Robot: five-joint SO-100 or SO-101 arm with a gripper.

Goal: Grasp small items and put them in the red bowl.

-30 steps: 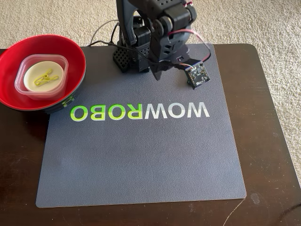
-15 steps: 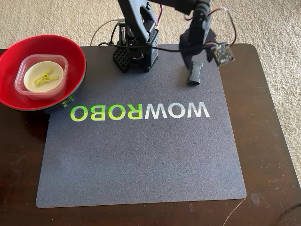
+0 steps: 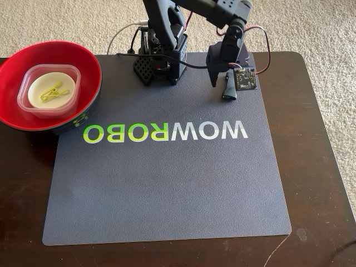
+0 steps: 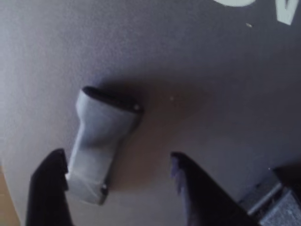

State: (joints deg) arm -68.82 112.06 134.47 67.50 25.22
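A dark wooden table [image 3: 322,167] carries a grey mat [image 3: 167,189] printed with WOWROBO. The red bowl [image 3: 83,61] sits on the table's left rear corner, overlapping the mat's edge. The arm's base [image 3: 158,67] and a black clip [image 3: 229,89] rest on the mat.

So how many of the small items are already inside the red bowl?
3: the clear plastic tub sits in the red bowl, the white dish in the tub, the yellow-green clothespin on the dish. Nothing appears hidden.
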